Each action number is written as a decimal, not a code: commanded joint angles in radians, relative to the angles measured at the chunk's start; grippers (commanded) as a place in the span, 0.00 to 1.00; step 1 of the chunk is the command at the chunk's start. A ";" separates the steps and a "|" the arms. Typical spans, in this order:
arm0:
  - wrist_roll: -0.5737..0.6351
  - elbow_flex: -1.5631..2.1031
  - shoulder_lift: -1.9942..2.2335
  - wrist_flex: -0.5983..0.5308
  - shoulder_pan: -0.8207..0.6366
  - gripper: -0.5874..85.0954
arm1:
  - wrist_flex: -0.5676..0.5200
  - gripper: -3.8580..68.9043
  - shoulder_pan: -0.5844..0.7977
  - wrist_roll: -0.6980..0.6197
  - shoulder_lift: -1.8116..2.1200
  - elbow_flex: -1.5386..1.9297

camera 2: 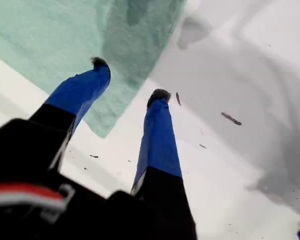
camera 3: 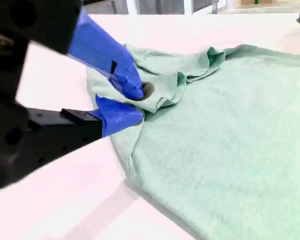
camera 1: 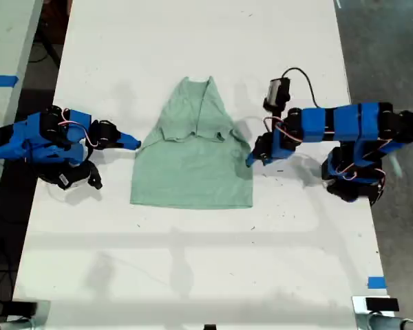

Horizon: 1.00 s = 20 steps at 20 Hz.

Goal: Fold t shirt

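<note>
Folding is partly done: the t shirt (camera 1: 193,155) has both sleeves tucked in; my first gripper (camera 2: 127,95) hangs open at its edge, my second gripper (camera 3: 132,102) pinches a bunched fold, lengthwise fold left.

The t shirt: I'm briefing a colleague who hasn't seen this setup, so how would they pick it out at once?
Look at the long white table in the exterior view, with a blue arm at each side. Midway between them lies the t shirt, pale mint-green cloth, its sleeves folded inward. It is the only soft, green thing there.
</note>
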 commanded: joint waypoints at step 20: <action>-0.009 0.003 0.008 -0.002 0.017 0.04 | 0.267 0.07 -0.023 -0.051 -0.391 -0.603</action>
